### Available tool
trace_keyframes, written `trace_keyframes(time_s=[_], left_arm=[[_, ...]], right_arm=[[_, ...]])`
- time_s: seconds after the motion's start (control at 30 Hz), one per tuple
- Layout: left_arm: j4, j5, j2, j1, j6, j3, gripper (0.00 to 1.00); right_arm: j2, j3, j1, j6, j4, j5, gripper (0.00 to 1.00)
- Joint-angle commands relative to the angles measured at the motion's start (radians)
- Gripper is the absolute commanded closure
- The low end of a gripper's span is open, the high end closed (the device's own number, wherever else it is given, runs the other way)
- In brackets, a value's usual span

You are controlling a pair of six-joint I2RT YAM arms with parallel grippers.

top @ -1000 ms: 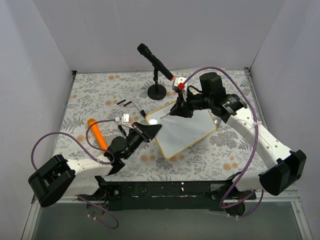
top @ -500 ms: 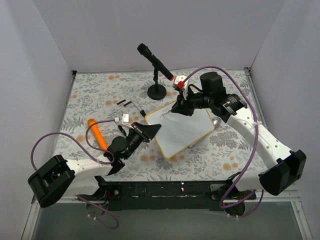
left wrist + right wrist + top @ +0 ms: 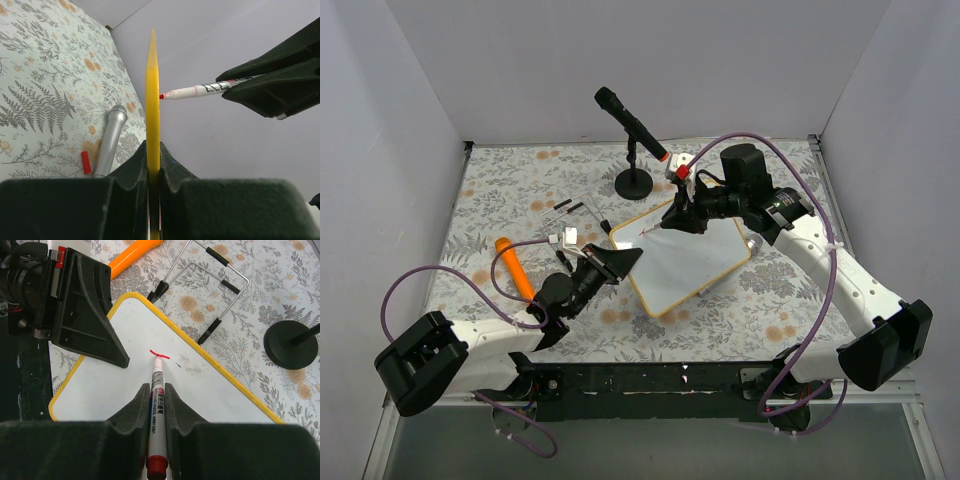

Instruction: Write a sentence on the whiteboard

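The whiteboard (image 3: pixel 695 262) is held up mid-table over a floral cloth (image 3: pixel 500 190), bearing one short red stroke (image 3: pixel 159 354). The right gripper (image 3: pixel 157 390) is pinching a marker (image 3: pixel 156 410), tip at the stroke. The left gripper (image 3: pixel 153 150) is clamping the board's left edge. A wire stand (image 3: pixel 229 286) and black microphone (image 3: pixel 630 124) are sitting just behind.

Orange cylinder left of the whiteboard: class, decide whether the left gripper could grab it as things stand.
Probably not yet: the left gripper is shut on the whiteboard. The orange cylinder lies uncovered beside that arm.
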Motion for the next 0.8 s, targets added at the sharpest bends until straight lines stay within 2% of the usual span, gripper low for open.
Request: trace_keyframes(time_s=[0.0,0.43,0.77], left_arm=[[0.132,-0.01,-0.055,-0.004,-0.019,0.027,1.0],[0.118,-0.029,-0.082,-0.006,-0.009,0.017,1.0],[0.11,-0.032,-0.089,-0.006,-0.006,0.017,1.0]], right_arm=[[0.006,0.009,-0.003,-0.003,0.006,0.012,0.99],[-0.04,-0.062,-0.003,-0.064,-0.026,0.019,0.99],[-0.064,-0.101,-0.003,-0.107,-0.083,-0.056,0.99]])
